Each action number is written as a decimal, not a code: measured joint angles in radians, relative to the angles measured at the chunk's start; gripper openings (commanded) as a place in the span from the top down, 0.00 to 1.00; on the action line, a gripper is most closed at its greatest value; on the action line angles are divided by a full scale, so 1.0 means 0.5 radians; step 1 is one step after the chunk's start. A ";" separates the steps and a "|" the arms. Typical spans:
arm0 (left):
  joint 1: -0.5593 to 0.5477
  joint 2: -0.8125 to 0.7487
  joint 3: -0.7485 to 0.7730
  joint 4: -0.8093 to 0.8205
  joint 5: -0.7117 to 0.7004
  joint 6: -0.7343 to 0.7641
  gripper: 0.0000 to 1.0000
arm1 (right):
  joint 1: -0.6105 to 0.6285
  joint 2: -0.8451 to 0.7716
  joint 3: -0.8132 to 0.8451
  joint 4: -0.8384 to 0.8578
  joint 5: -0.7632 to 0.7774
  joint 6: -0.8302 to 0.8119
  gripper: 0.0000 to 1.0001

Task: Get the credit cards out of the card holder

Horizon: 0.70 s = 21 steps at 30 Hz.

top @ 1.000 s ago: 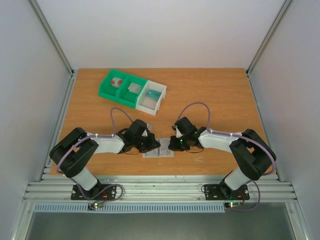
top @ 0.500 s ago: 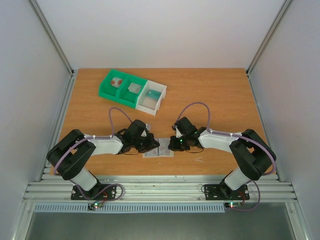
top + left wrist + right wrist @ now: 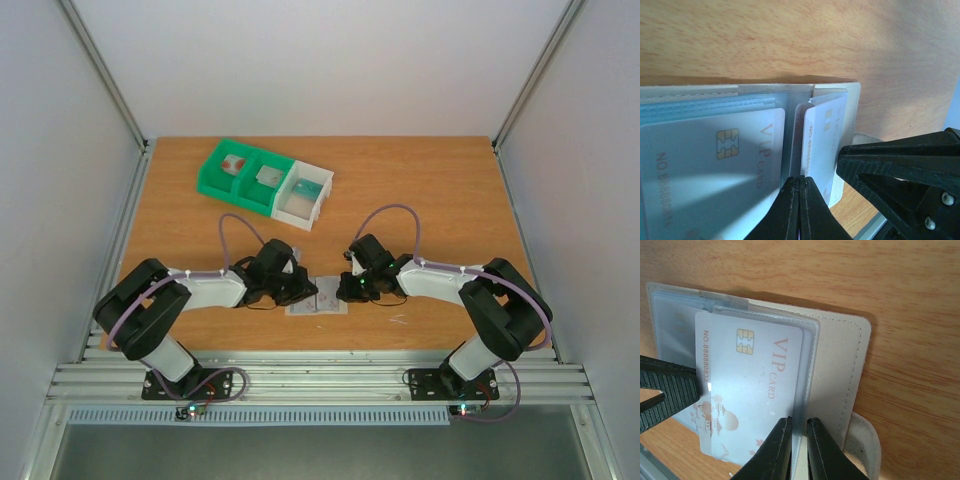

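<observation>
Two credit cards (image 3: 715,160) are inside the card holder (image 3: 318,302), which lies open and flat on the surface (image 3: 430,200) close to its near edge, between my two arms. Each card fills one clear pocket, and I can read "VIP" on them through the plastic. My left end effector (image 3: 800,182) is closed with its tips pressed together over the middle of the holder, right where the two pockets meet; I cannot tell whether a layer is caught between them. My right end effector (image 3: 799,427) is slightly open around the edge of the clear pocket with a card in it; the card itself is not pinched. The two sets of fingers sit just beside each other. A green-and-white tray (image 3: 235,198) stands well apart, toward the far left. Both arms are folded low, elbows out, forearms angled inward.
</observation>
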 measured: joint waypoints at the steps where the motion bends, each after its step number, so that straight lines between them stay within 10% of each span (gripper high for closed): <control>1: 0.000 0.000 0.012 -0.026 -0.007 0.005 1.00 | 0.000 0.000 0.000 0.000 0.001 -0.002 0.87; 13: -0.003 -0.020 0.050 -0.155 -0.056 0.044 1.00 | -0.001 0.000 -0.004 0.008 0.000 -0.009 0.87; 21: -0.003 -0.010 0.034 -0.031 -0.020 -0.027 0.78 | -0.002 -0.001 -0.008 0.012 -0.002 -0.009 0.87</control>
